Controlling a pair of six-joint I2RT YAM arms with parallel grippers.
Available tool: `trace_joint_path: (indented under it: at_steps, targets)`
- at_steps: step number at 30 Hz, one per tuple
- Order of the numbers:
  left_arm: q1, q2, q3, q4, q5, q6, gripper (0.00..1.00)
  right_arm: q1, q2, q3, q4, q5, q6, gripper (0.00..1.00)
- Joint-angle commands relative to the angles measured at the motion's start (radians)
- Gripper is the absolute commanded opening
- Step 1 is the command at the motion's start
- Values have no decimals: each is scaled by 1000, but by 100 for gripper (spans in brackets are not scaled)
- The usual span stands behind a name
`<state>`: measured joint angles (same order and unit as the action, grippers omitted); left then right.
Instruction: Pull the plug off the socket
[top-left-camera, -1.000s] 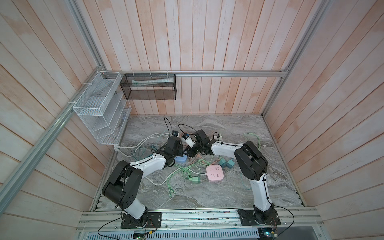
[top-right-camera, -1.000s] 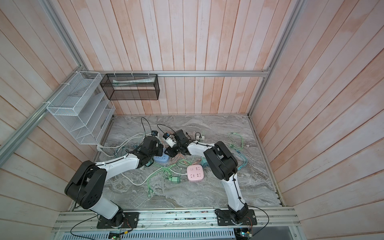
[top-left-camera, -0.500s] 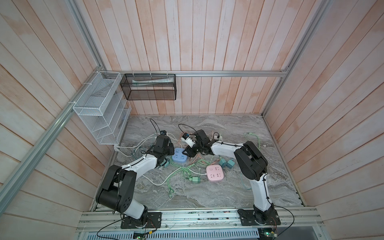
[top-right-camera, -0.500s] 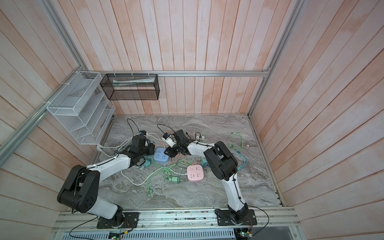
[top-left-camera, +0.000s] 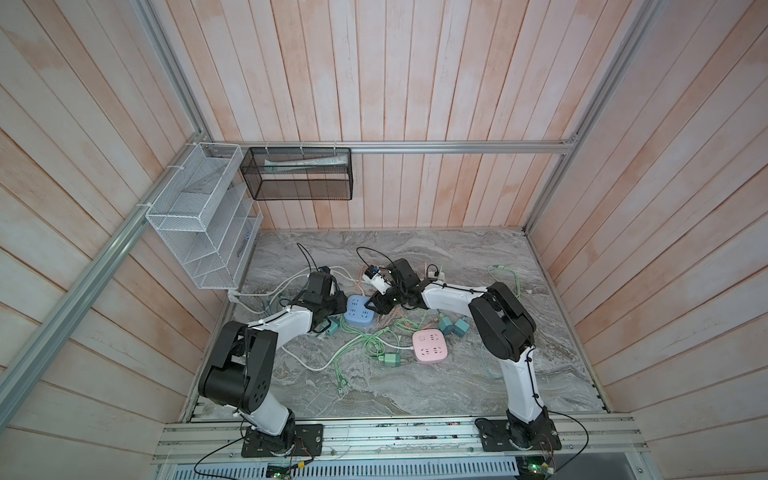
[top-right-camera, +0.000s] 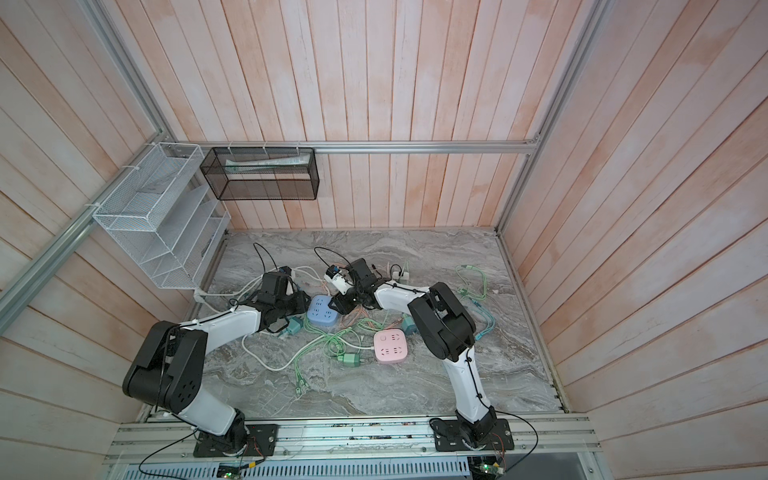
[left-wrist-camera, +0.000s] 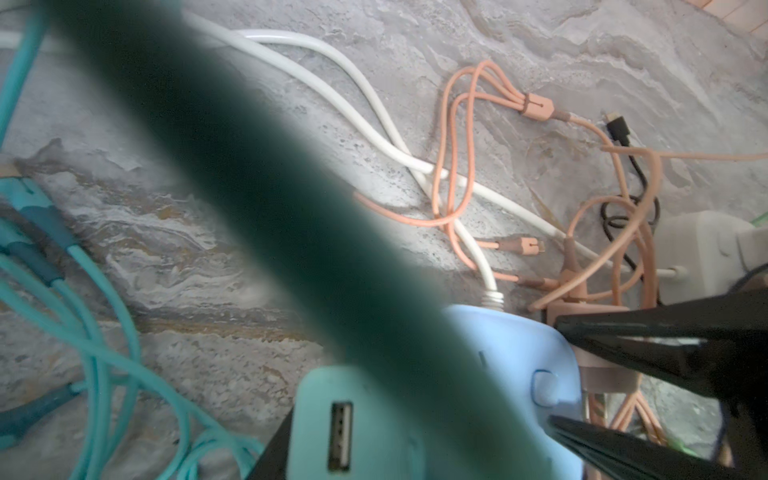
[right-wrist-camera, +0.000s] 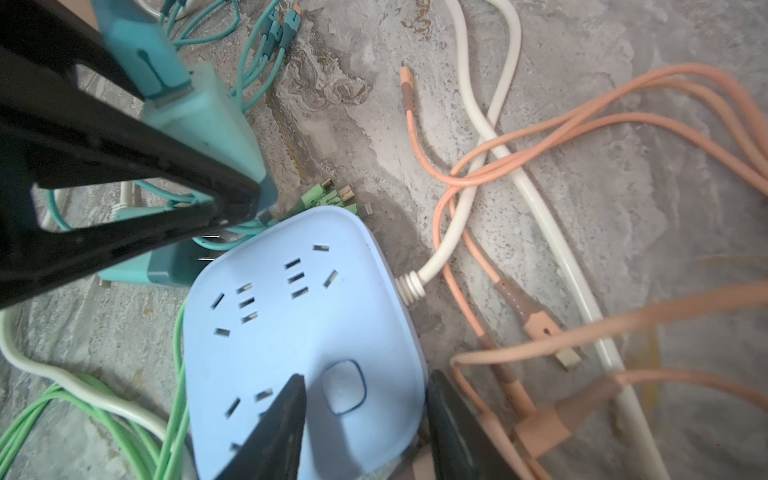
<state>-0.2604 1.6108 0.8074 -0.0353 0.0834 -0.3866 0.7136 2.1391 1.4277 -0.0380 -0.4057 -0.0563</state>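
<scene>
plug (right-wrist-camera: 203, 120) has come off socket (right-wrist-camera: 291, 324), clamped in left gripper (right-wrist-camera: 253, 205)

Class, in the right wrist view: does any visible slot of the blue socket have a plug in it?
No: every visible slot on the socket is empty; the held plug is clear of it.

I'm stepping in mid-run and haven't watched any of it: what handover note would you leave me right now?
Left gripper: shut on the teal plug, which is off the blue socket and beside its edge.
Right gripper: jaws straddle the socket's button corner, part open, not clamping it.
Done: the socket's visible slots are all empty, so the plug is out.
To do: probably set the plug down.
</scene>
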Motion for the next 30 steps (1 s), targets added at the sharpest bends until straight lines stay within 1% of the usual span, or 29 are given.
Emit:
trace_joint_path:
  at_steps: [1, 6, 11, 16, 18, 19, 27, 30]
  targets:
    - [17, 10, 13, -9, 24, -9, 35, -13, -4, -27, -101, 21, 12, 50]
    - [25, 9, 14, -18, 3, 2, 37, -13, -7, -22, -109, 21, 9, 50]
    - [26, 52, 65, -89, -30, 51, 44, -13, -29, -27, -100, -5, 7, 50]
    - [26, 53, 69, -83, -1, 47, 65, -13, -51, -26, -91, -7, 10, 53]
    - [26, 51, 68, -78, 9, 43, 76, -13, -60, -20, -93, -7, 12, 54]
    - [26, 50, 70, -79, 8, 43, 79, -12, -67, -21, -91, -7, 14, 54]
    - [24, 3, 67, -101, -23, 49, 89, -13, -156, -58, -38, 9, 27, 56]
    - [23, -15, 62, -108, -38, 49, 97, -13, -182, -65, -30, 17, 26, 56]
